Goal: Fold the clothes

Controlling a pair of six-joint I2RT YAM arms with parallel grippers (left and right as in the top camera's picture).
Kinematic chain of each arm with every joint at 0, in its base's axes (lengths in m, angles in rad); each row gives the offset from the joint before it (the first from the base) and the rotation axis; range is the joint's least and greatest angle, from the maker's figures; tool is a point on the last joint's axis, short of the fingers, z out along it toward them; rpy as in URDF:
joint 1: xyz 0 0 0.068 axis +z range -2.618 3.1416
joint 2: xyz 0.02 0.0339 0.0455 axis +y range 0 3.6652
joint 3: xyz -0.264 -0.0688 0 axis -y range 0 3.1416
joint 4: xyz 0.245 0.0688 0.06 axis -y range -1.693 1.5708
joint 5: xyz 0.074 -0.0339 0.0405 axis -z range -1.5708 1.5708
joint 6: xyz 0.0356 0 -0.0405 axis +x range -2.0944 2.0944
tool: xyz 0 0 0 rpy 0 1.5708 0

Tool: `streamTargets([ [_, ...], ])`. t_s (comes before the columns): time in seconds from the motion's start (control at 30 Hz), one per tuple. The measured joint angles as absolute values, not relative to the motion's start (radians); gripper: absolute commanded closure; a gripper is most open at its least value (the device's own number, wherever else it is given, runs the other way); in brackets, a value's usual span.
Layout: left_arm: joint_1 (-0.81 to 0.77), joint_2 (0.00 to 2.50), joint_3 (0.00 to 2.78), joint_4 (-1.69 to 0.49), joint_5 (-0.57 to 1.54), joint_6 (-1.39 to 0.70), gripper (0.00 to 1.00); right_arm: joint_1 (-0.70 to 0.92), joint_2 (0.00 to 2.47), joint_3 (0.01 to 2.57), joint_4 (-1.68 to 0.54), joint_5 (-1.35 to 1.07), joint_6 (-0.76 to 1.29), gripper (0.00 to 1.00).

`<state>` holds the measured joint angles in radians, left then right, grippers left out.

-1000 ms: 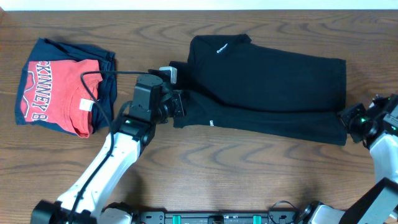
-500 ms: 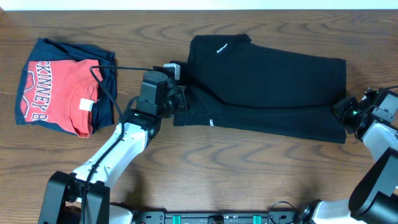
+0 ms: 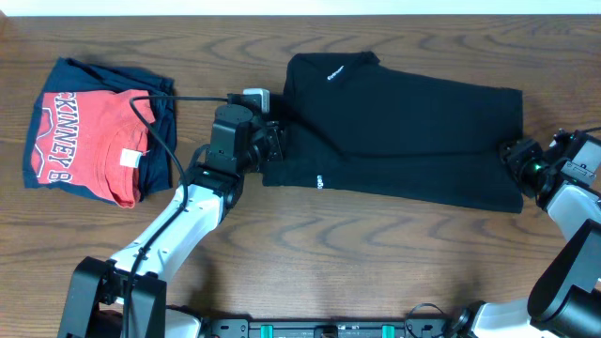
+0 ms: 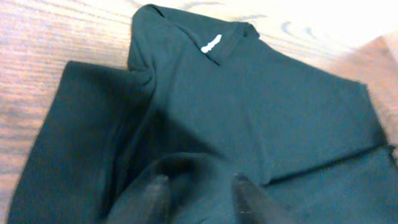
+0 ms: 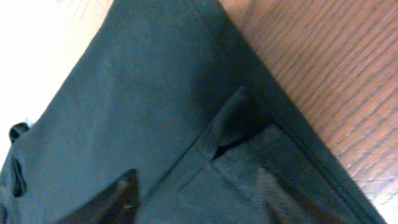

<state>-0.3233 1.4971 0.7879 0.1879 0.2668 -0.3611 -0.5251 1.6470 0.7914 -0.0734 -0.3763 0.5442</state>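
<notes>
Left tool [image 4: 199, 183], right tool [image 5: 196, 186] both apart over black shirt [image 4: 261, 106] – fingers could easily snag fabric, wreck fold.

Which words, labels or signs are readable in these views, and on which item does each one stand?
"KINNEY B": white block letters on the red T-shirt, running sideways; further letters may be hidden by its folds.
White lettering at the neck of the black shirt: too small in the overhead view and blurred in the left wrist view, so not readable.
White mark near the black shirt's hem: too small to read.
</notes>
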Motion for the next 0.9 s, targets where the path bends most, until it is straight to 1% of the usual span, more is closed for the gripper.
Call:
streamTargets([
  [0.13,-0.323,1.497,0.788,0.115,0.259,-0.353,0.41,-0.527,1.647,0.791,-0.077,-0.42,0.544,0.36],
  [0.33,-0.323,1.497,0.789,-0.064,0.259,-0.316,0.42,-0.546,1.647,0.792,-0.113,-0.559,0.525,0.41],
  [0.4,-0.323,1.497,0.79,-0.092,0.276,-0.311,0.45,-0.548,1.647,0.792,-0.142,-0.601,0.506,0.42],
  [0.43,-0.324,1.497,0.79,-0.099,0.289,-0.309,0.48,-0.548,1.647,0.792,-0.16,-0.617,0.492,0.43],
  [0.53,-0.332,1.497,0.79,-0.108,0.325,-0.294,0.63,-0.544,1.639,0.792,-0.216,-0.663,0.452,0.46],
  [0.63,-0.357,1.497,0.79,-0.124,0.345,-0.277,0.74,-0.525,1.602,0.792,-0.281,-0.692,0.415,0.48],
  [0.77,-0.39,1.497,0.79,-0.157,0.364,-0.261,0.79,-0.445,1.505,0.793,-0.381,-0.718,0.346,0.49],
  [0.9,-0.402,1.497,0.79,-0.159,0.368,-0.257,0.8,-0.314,1.42,0.794,-0.464,-0.716,0.278,0.48],
])
